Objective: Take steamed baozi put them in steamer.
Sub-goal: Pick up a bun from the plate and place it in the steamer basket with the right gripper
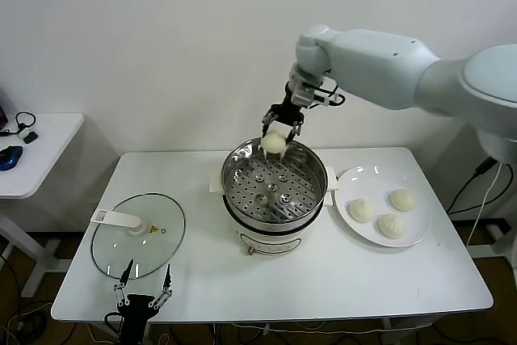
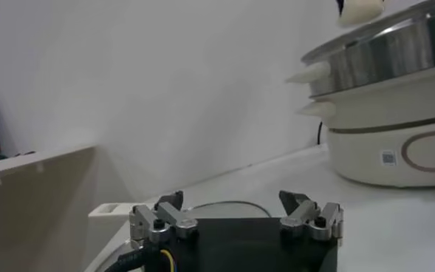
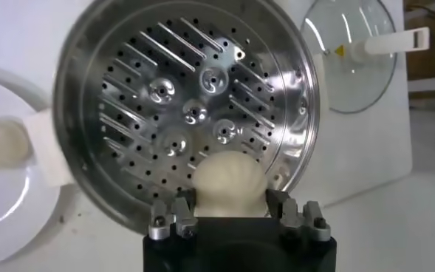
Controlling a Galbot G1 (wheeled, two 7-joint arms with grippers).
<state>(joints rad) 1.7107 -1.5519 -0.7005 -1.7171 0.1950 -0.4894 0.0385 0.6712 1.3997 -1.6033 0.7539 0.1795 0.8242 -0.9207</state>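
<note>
Right gripper (image 1: 280, 131) sat over the far rim of the steamer (image 1: 275, 181), clamped on one baozi (image 1: 274, 143) across its flanks; in the right wrist view the bun (image 3: 230, 182) bulged between the fingers (image 3: 179, 207) above the perforated tray (image 3: 180, 111). Tray was empty, so this looked like the first drop. Three more baozi (image 1: 386, 213) waited on the white plate (image 1: 420, 228), just beside the steamer. Judgement: dough was light, soft, slightly tacky; a hard squeeze would dent the pleats, so grip low on the sides and release gently. Left gripper (image 1: 144, 288) was parked at the desk (image 1: 323, 280) front edge near the glass lid (image 1: 137, 234), fingers apart, holding nothing.
</note>
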